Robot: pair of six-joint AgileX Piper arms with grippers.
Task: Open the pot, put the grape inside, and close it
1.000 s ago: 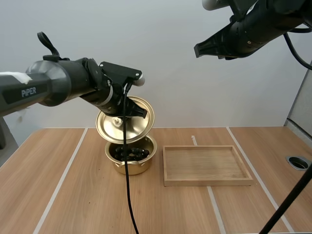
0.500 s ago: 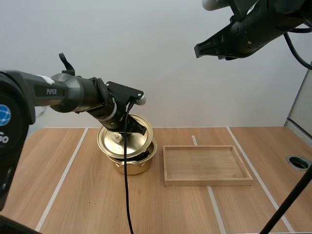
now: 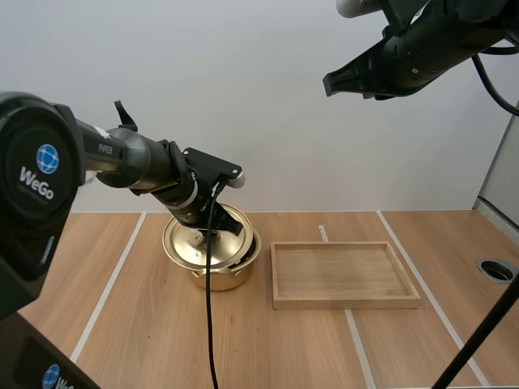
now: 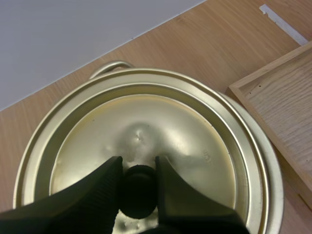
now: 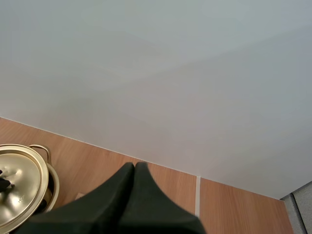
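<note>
The L gripper [image 4: 138,170] is open only a little. Its two black fingers pinch the small black round knob [image 4: 139,195] in the middle of the round gold metal lid [image 4: 161,131], one finger on each side of the knob. The lid lies over the round gold metal pot [image 3: 223,275] w/ its domed side up. It is shifted slightly away from the flat rectangular wooden tray [image 3: 345,302], so a thin strip of pot rim shows on the tray side. Whether the lid sits fully down on the rim I cannot tell. One loop handle of the pot sticks out from under the lid on the side toward the wall.

The pot stands on the wooden table [image 3: 146,340] just beside the tray, not touching it. The lid hides what is inside the pot. Inside the tray only bare wood shows.

The R gripper [image 5: 134,168] is closed on nothing, fingers together as one dark wedge. It hangs high above the tray, well apart from pot & lid.
</note>
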